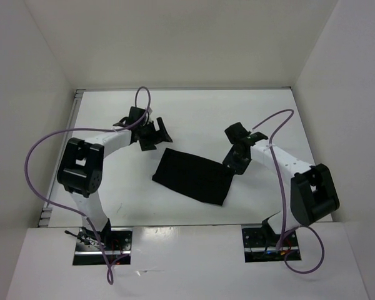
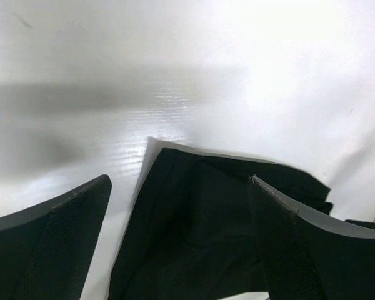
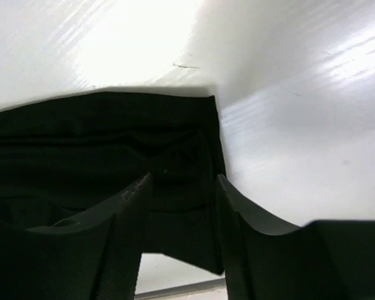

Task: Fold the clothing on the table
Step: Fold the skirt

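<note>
Lying flat on the table [image 1: 194, 115], the clothing [image 1: 194, 176] is sitting near the middle of the tabletop, between the two arms. It is showing as a compact black rectangle turned at a slant, with its long sides running from far-left to near-right. No part of it is hanging off the surface or lifting clear of it.

The left gripper [image 1: 155, 134] is hovering just beyond the garment's far-left corner. In the left wrist view its fingers [image 2: 62, 244] are standing wide apart and pinching nothing, and that corner of the fabric [image 2: 194, 212] is lying on the glossy white surface [image 2: 175, 62] between and beyond them.

The right gripper [image 1: 234, 161] is standing at the garment's right-hand end. In the right wrist view its fingers [image 3: 122, 225] are parted over the cloth [image 3: 100, 137], which is showing soft ridges near its corner. Fabric and a strip of white surface [image 3: 300, 125] are showing through the gap, and no grip is visible.

A purple cable [image 1: 34, 162] is looping from each arm, and white walls [image 1: 175, 44] are enclosing the table.
</note>
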